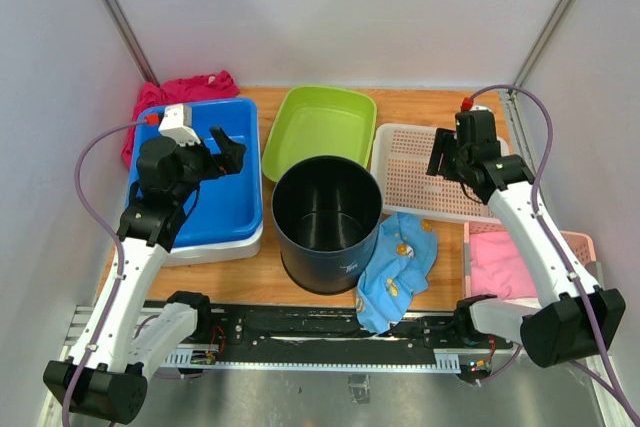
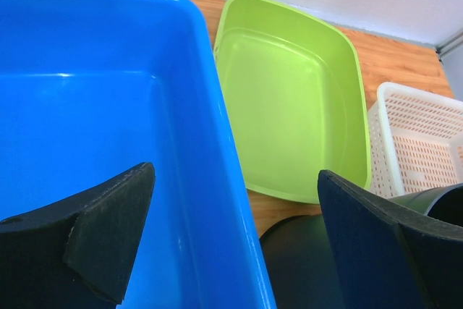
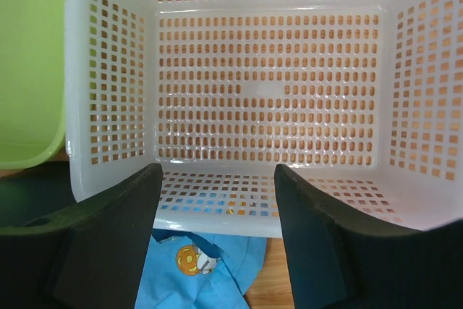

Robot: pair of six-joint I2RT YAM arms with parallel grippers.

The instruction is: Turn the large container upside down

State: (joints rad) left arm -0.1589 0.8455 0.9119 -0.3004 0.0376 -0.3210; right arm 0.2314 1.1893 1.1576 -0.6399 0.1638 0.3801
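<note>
The large container is a dark round bucket point(image 1: 326, 222), upright with its open mouth up, at the table's front middle. Its rim shows at the bottom of the left wrist view point(image 2: 304, 265). My left gripper point(image 1: 226, 150) is open and empty above the blue tub point(image 1: 200, 187), to the left of the bucket; it also shows in the left wrist view point(image 2: 235, 240). My right gripper point(image 1: 443, 159) is open and empty above the white perforated basket point(image 1: 430, 172), to the right of the bucket; it also shows in the right wrist view point(image 3: 217, 229).
A lime green tub point(image 1: 320, 127) stands behind the bucket. A blue printed cloth point(image 1: 397, 267) lies against the bucket's right side. A pink basket with pink cloth point(image 1: 515, 267) is at the front right. A red cloth point(image 1: 185, 87) lies behind the blue tub.
</note>
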